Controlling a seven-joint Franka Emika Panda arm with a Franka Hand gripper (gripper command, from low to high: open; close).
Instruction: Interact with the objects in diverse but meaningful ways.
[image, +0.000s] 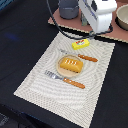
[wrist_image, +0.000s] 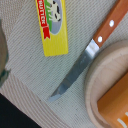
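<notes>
**Exterior view and wrist view: bread on the plate, arm above the box**

Exterior view: a pale woven placemat (image: 67, 70) lies on a dark table (image: 20, 35). Near the mat's middle sits a tan plate (image: 70, 66) with an orange bread loaf (image: 70, 63) on it. Beside the plate toward the bottom of the frame lies a fork (image: 65, 79) with an orange handle; on the plate's far side lies a knife (image: 80, 56), its handle pointing to the exterior view's right. Beyond the knife, at the mat's far edge, rests a yellow box (image: 81, 44). The white robot hand (image: 92, 32) hangs just above and behind the box, well apart from the bread; its fingers are spread. A grey cup (image: 68, 9) and a bowl (image: 122, 16) stand on a brown board (image: 107, 31) behind the mat.

Wrist view: the box (wrist_image: 52, 26) shows a red and green printed label. The knife's steel blade (wrist_image: 75, 74) runs slantwise between box and plate rim (wrist_image: 95, 85), touching neither clearly. The loaf's (wrist_image: 116, 102) edge shows on the plate.
</notes>
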